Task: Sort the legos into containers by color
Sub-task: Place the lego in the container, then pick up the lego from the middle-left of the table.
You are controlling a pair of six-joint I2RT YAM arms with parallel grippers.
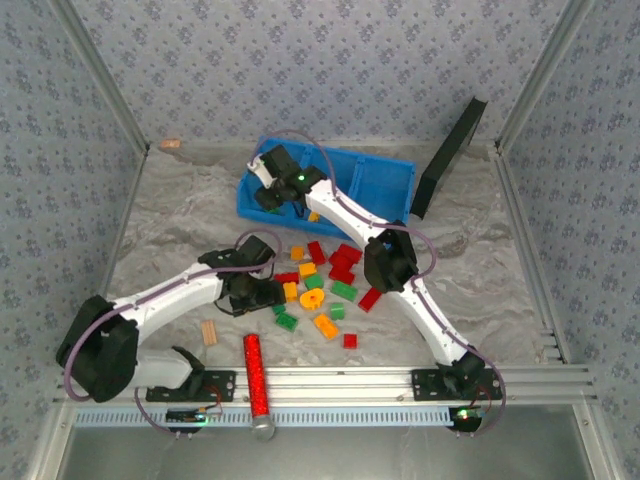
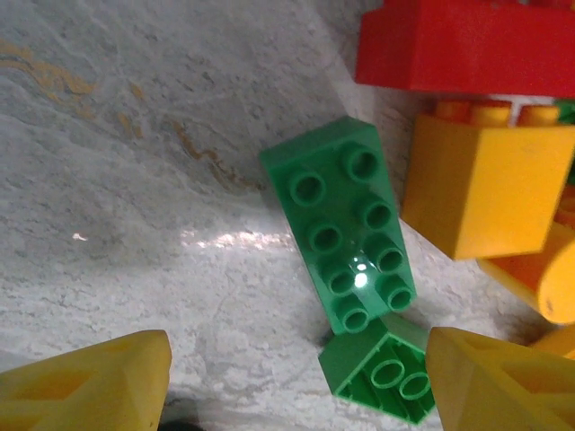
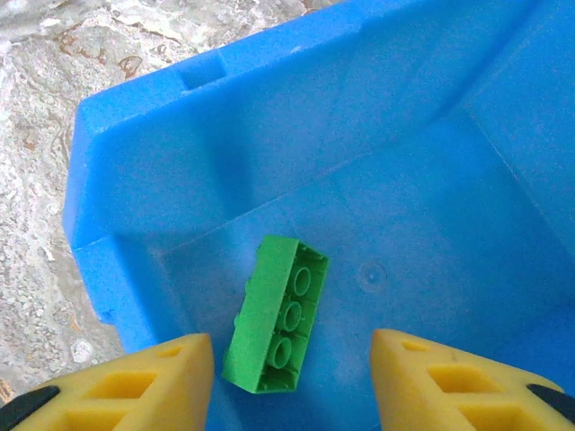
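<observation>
Red, green and orange legos lie scattered mid-table. The blue bin of containers stands behind them. My right gripper hangs open over the bin's left compartment. Its jaws stand apart on either side of a long green brick that is tipped on its side and touches neither finger. My left gripper is open low over the pile's left edge. Between its fingers is bare table, with a long green brick ahead and an upturned small green brick by the right finger.
An orange brick and a red brick crowd the right of the left wrist view. A red glittery cylinder and a tan wooden block lie near the front rail. A black panel leans beside the bin.
</observation>
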